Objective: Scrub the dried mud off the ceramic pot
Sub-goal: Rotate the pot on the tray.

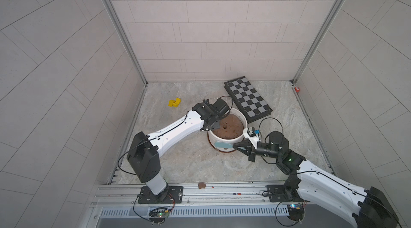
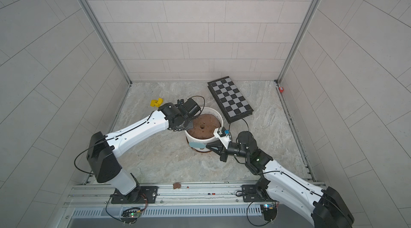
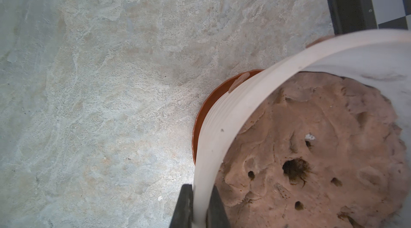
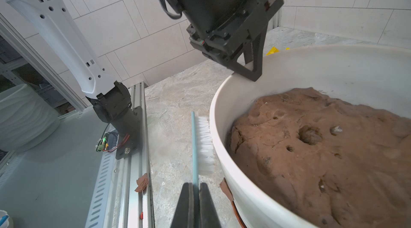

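Ceramic pot [image 1: 244, 119], standing on an orange saucer [image 3: 206, 104], holds a lumpy brown mass [image 4: 322, 149] pitted with holes. Left claw [image 3: 201, 207] is clamped on the pot's rim, one finger inside and one outside. Right claw [image 4: 195, 193] grips a brush [image 4: 203, 144] by its handle. The bristles touch the outer wall just ahead of that claw, with a dried mud flake [image 4: 225, 188] beside it.

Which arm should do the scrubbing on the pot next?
Right. The right gripper is shut on the brush, whose bristles are against the outer wall of the pot. The left gripper is clamped on the pot's rim, probably steadying it, and holds no tool.
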{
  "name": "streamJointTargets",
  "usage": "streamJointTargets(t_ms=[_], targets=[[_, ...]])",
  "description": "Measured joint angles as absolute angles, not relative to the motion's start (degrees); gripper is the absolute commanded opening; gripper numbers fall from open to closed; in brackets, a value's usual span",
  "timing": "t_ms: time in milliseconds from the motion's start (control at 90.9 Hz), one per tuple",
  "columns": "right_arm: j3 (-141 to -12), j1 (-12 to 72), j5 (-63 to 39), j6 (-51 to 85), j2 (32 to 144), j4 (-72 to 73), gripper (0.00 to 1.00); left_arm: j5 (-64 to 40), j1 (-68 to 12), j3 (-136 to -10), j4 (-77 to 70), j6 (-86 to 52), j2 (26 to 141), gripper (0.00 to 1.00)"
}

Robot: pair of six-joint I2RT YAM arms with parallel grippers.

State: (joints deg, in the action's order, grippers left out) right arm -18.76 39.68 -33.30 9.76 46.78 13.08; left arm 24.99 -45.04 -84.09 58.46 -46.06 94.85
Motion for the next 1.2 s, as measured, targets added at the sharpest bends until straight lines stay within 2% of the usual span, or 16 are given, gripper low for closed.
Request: streamJointTargets(t_ms=[583, 980, 1200], targets=[[-16.23, 43.46, -18.02, 7.35, 50.37, 11.25, 0.0, 23.33, -42.02, -85.76, 57.14, -42.76, 96.25, 0.0], [-13.39, 43.57, -17.39, 14.57, 58.22, 16.71, 0.0, 23.11, -41.12, -86.21, 56.62, -42.06, 96.79, 0.0], [-11.49, 47.72, -20.4, 17.45, 59.09, 23.49, 0.0, 22.79, -40.99, -86.65, 56.9, -41.95, 97.1, 0.0]])
